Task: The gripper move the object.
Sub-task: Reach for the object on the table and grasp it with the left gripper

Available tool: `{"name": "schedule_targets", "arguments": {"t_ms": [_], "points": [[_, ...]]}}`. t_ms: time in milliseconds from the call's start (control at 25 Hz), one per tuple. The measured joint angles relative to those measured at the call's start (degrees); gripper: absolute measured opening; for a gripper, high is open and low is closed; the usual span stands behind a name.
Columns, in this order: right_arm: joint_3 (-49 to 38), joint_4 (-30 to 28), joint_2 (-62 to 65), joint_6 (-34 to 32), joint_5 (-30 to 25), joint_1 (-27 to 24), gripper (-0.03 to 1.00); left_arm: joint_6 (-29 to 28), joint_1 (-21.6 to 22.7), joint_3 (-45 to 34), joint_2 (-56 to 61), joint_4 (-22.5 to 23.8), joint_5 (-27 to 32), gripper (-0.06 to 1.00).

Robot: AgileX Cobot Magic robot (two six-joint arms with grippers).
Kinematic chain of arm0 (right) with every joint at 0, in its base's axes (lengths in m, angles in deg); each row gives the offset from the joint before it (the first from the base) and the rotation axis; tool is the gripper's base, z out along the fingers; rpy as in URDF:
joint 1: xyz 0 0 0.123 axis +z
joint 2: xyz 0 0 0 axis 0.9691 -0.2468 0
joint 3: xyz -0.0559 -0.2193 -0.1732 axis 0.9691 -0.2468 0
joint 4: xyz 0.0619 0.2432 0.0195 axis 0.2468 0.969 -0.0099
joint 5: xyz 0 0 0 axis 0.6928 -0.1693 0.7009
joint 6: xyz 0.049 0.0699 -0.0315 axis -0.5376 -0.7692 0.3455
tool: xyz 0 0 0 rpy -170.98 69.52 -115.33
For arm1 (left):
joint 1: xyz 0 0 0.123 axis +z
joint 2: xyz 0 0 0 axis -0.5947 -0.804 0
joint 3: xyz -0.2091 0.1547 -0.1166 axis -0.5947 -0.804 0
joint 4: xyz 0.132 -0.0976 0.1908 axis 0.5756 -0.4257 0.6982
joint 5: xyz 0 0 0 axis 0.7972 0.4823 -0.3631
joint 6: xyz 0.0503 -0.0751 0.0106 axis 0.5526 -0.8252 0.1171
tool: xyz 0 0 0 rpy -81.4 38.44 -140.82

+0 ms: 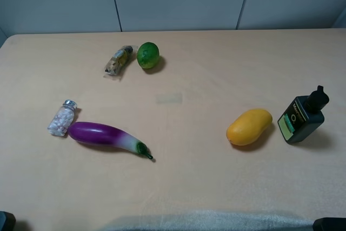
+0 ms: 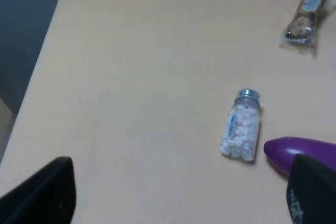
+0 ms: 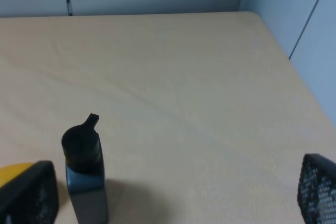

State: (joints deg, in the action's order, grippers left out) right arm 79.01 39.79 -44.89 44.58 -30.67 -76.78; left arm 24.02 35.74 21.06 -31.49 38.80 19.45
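Observation:
The purple eggplant (image 1: 105, 135) lies flat on the table at the left, its green stem pointing right and toward the front. Its purple end (image 2: 296, 150) shows in the left wrist view, just beyond one finger (image 2: 313, 190). My left gripper (image 2: 178, 203) is open and empty, above the table and short of the eggplant. My right gripper (image 3: 173, 198) is open and empty at the right side, far from the eggplant. Its fingers (image 3: 318, 188) stand wide apart. In the high view only dark bits show at the bottom corners.
A pill bottle (image 1: 62, 118) lies touching the eggplant's purple end and also shows in the left wrist view (image 2: 242, 129). A snack packet (image 1: 119, 60) and a green lime (image 1: 147, 55) sit at the back. A yellow mango (image 1: 248, 126) and a black bottle (image 1: 301, 117) sit at the right.

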Motion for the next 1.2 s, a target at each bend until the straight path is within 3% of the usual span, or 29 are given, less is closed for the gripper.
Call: {"name": "schedule_targets", "arguments": {"t_ms": [520, 840, 1200], "points": [[0.00, 0.00, 0.00, 0.00, 0.00, 0.00, 0.69, 0.13, 0.00, 0.00, -2.08, 0.00, -0.64, 0.87], [0.00, 0.00, 0.00, 0.00, 0.00, 0.00, 0.69, 0.17, 0.00, 0.78, -21.76, 0.00, -0.92, 0.86], [0.00, 0.00, 0.00, 0.00, 0.00, 0.00, 0.69, 3.63, 0.00, 8.82, -42.64, 0.00, -4.62, 0.86]]}}
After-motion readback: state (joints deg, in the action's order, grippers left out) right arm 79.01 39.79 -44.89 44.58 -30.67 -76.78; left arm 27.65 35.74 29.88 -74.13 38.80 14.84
